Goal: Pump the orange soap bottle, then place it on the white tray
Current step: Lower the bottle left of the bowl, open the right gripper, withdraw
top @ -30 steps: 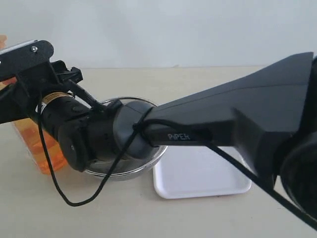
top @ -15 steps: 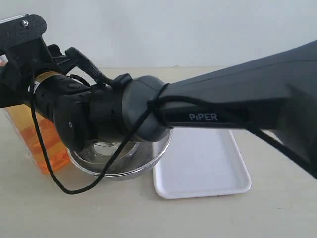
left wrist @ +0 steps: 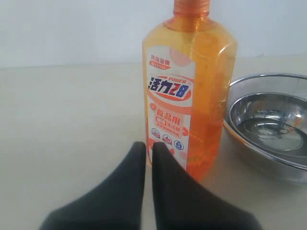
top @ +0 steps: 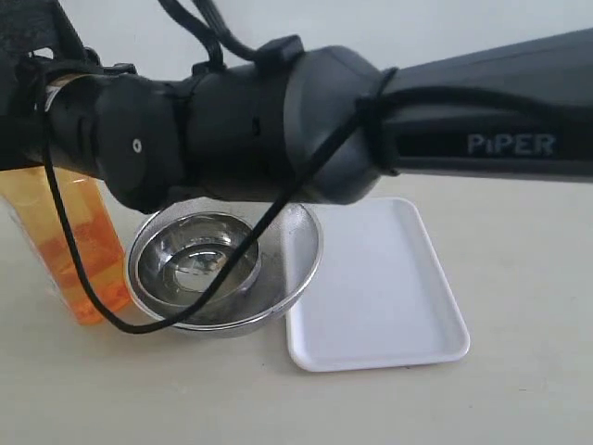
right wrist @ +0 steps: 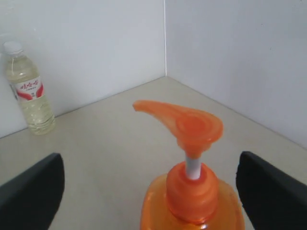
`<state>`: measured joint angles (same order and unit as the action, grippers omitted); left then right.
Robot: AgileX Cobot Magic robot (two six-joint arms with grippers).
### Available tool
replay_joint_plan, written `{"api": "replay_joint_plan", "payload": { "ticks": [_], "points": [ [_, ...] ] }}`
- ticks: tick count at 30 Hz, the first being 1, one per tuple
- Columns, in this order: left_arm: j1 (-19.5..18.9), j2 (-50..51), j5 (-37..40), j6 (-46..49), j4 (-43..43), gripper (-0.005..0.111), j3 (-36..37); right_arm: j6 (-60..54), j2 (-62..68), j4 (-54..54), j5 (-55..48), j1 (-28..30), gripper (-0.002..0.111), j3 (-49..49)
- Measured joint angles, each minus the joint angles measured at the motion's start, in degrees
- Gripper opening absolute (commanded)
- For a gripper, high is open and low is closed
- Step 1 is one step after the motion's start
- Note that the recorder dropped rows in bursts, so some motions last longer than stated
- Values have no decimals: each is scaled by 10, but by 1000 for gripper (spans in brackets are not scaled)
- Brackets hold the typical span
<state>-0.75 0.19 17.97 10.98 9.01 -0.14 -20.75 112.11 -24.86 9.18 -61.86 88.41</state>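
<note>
The orange soap bottle (top: 79, 250) stands upright on the table at the far left, beside a steel bowl. Its upper part is hidden behind my right arm (top: 278, 120), which reaches across from the right. In the right wrist view the orange pump head (right wrist: 187, 124) sits raised on its white stem (right wrist: 193, 168). My right gripper (right wrist: 149, 165) is open, one finger (right wrist: 33, 191) on each side of the bottle's neck, both apart from it. My left gripper (left wrist: 148, 149) is shut and empty, its tips well short of the bottle (left wrist: 192, 96). The white tray (top: 380, 287) lies flat, right of the bowl.
A round steel bowl (top: 222, 269) with a smaller one nested inside sits between the bottle and the tray, its rim over the tray's left edge. A clear water bottle (right wrist: 26, 88) stands by the wall. White walls meet in a corner behind the table.
My right arm has risen in the exterior view, uncovering the steel bowl and more of the soap bottle's body. The bottle and the tray have stayed in place.
</note>
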Motion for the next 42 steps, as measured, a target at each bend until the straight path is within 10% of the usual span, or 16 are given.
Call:
{"api": "replay_joint_plan", "payload": {
  "ticks": [10,22,42],
  "points": [
    [0,0,0,0,0,5,0,7,-37,-2,-121,1,86,0],
    [0,0,0,0,0,5,0,30,-83,7,-320,33,2,0],
    [0,0,0,0,0,5,0,183,-316,225,-341,34,0,-209]
  ]
}}
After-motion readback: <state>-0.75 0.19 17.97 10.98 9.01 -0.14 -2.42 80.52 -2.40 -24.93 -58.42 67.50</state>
